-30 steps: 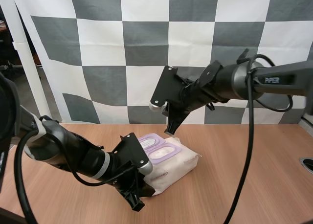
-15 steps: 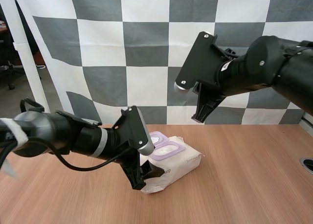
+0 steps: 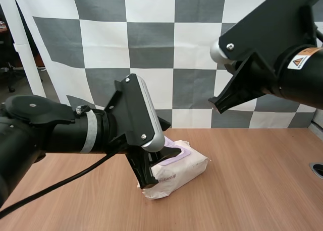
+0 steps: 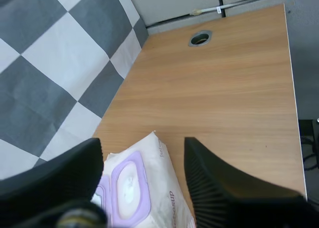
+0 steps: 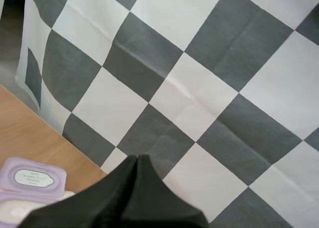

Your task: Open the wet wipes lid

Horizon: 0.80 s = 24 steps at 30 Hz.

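Note:
A white wet wipes pack [image 3: 176, 173] lies on the wooden table [image 3: 252, 190], a little left of its middle. On its top, a purple lid flap [image 5: 32, 177] lies turned back beside a purple-rimmed oval [image 4: 129, 183]. My left gripper [image 3: 157, 166] hovers over the pack's near left end. It stands open, its fingers [image 4: 219, 188] apart above the pack [image 4: 154, 198]. My right gripper [image 3: 218, 107] hangs high above the table, to the right of the pack and well clear of it. In the right wrist view its fingers [image 5: 137, 161] lie together as one wedge, shut on nothing.
A round cable hole [image 3: 318, 169] sits in the table near its right edge, also seen in the left wrist view as a grey ring [image 4: 200, 38]. Bare wood stretches to the right of the pack and in front of it.
Both arms have risen toward the camera. The left gripper lifted from the pack's front corner to above it. The right gripper drew up and to the right, away from the pack.

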Each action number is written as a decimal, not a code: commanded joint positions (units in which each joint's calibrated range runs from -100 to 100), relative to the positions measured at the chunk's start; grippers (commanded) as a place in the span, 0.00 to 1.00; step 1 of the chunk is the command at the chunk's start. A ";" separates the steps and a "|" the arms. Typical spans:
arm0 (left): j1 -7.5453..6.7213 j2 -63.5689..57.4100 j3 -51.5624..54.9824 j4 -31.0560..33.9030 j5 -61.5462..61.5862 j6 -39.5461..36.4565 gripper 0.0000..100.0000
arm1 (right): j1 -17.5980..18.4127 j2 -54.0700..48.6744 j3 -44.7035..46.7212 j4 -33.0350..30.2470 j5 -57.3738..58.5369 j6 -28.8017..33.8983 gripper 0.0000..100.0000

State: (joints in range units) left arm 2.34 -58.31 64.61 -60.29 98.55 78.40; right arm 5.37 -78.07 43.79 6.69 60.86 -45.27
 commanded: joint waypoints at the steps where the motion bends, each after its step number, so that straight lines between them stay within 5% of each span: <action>1: 0.06 -4.77 -0.05 0.37 -6.91 -4.41 0.24 | 0.01 -1.33 0.94 -0.12 -0.12 2.08 0.00; 2: 0.06 -6.21 -0.05 0.64 -9.01 -5.14 0.07 | 0.01 -2.11 1.67 -0.12 -0.56 2.22 0.00; 3: 0.06 -8.11 -0.05 0.97 -10.33 -5.55 0.00 | 0.01 -2.80 2.39 -0.12 -1.62 2.61 0.00; 10: 0.06 -21.46 -0.05 1.34 -13.71 -13.22 0.00 | 0.01 -8.49 8.38 0.71 -9.44 7.81 0.00; 16: 0.06 -29.00 -0.05 2.49 -45.78 -21.97 0.00 | 0.01 -14.07 13.53 0.34 -16.12 8.79 0.00; 24: -1.27 -30.83 6.96 16.46 -54.40 -27.64 0.00 | 0.01 -21.05 25.99 -2.50 -35.54 8.79 0.00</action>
State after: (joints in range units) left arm 1.22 -88.66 68.32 -48.69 53.43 51.08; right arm 5.37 -98.40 66.19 5.36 29.64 -36.43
